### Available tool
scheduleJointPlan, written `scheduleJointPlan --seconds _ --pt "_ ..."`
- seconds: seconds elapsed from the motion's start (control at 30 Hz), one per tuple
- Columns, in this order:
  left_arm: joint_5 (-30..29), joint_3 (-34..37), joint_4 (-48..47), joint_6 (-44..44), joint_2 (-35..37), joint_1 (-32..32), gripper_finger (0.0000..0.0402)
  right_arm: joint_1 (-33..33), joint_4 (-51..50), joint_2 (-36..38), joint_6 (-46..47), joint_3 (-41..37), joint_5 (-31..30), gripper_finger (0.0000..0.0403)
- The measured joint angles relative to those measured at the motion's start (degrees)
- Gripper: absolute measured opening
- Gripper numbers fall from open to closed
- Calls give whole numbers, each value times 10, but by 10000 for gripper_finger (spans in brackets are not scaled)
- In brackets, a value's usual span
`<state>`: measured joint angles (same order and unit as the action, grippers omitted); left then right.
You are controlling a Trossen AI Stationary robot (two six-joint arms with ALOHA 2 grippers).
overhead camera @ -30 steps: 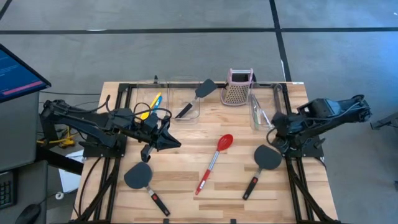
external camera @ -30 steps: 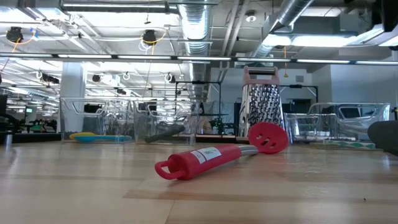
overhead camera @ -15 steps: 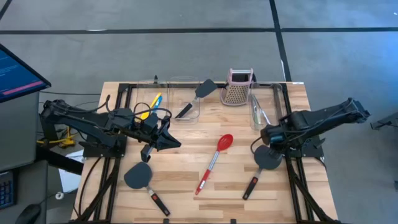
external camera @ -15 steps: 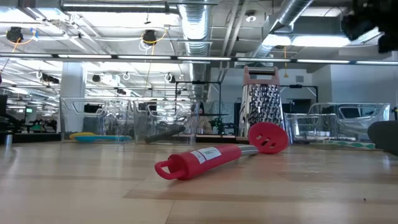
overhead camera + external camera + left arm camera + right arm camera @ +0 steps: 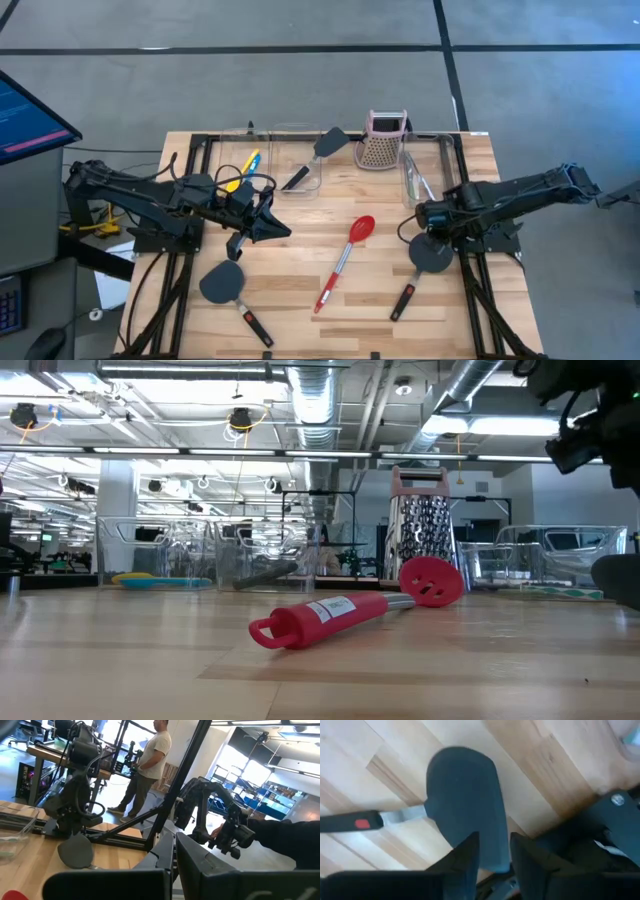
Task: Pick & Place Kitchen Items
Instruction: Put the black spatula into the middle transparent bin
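Right claw [image 5: 419, 222] hangs above the spatula [image 5: 430, 255].

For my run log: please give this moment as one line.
right end effector: open, above spatula | left end effector: idle, table's left | red spoon: centre

The wooden table [image 5: 300, 260] stands on a grey floor [image 5: 300, 90] crossed by dark lines. A monitor [image 5: 30, 125] with a blue screen sits off the table's left side. Beyond the table, the room is an open workshop: silver ducts [image 5: 320, 400] and pipes run under the ceiling, with strip lights [image 5: 185, 372] among them. A person [image 5: 147, 767] in a light shirt stands by a workbench [image 5: 50, 757] well behind the table.
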<state>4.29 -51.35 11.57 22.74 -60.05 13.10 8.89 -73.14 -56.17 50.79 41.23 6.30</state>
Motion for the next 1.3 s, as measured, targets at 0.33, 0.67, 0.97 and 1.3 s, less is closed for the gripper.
scheduleJointPlan --seconds 0.33,0.67,0.97,1.3 --pt "0 0 0 0 0 0 3 -31 38 -30 45 -12 -34 217" --pt "0 0 0 0 0 0 3 -49 42 -100 28 -12 -5 214" --pt "0 0 0 0 0 0 3 -48 100 -175 -7 -13 39 205" --pt "0 0 -2 0 0 0 3 -48 132 -230 -78 -12 77 152"
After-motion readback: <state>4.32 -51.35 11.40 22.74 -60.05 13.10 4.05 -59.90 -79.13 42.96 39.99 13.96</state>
